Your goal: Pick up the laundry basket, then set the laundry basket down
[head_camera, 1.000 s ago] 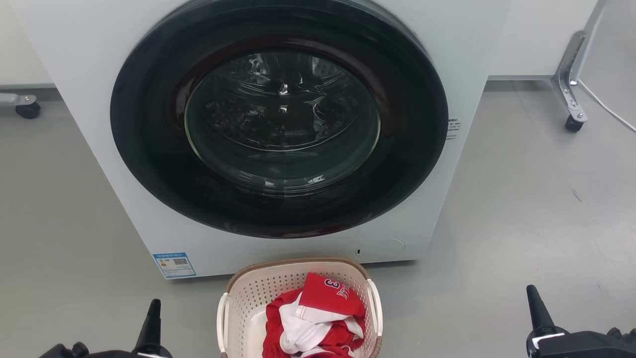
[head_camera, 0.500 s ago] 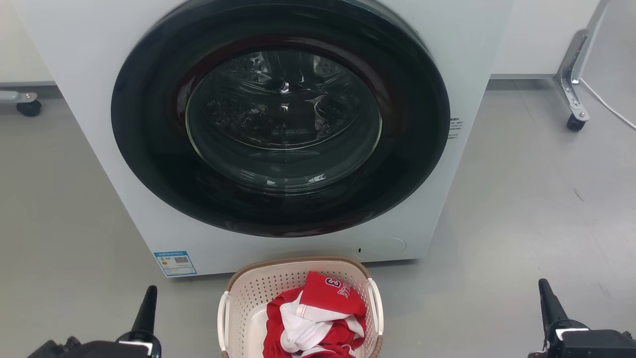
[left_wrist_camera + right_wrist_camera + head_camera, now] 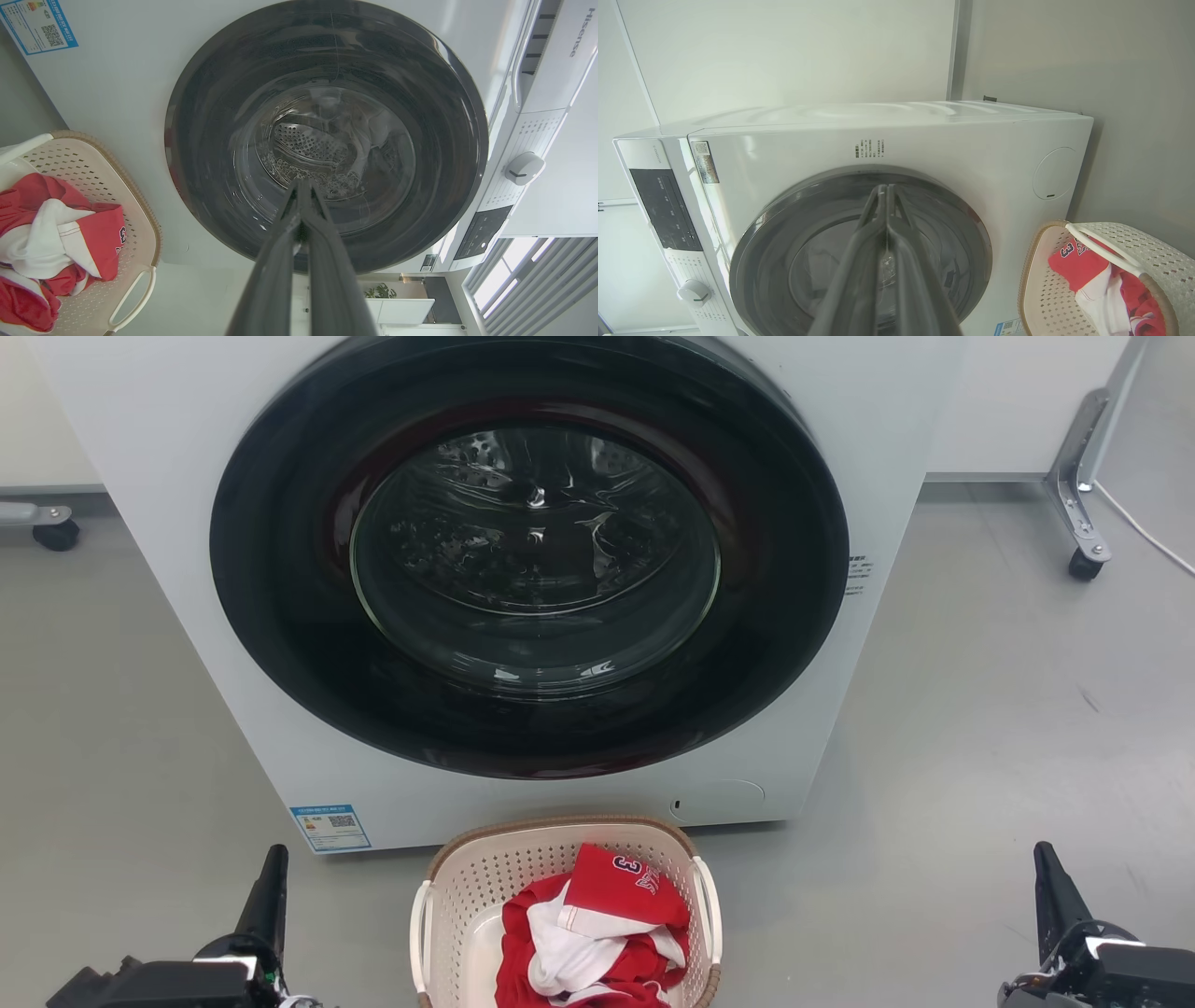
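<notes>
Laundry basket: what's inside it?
Inside the laundry basket lies a crumpled heap of red and white clothes, one piece showing a 3. Anything beneath the heap is covered.

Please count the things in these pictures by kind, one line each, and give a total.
Washing machine: 1
Laundry basket: 1
Heap of red and white clothes: 1
Robot hands: 2 (left hand, right hand)
Total: 5
</notes>
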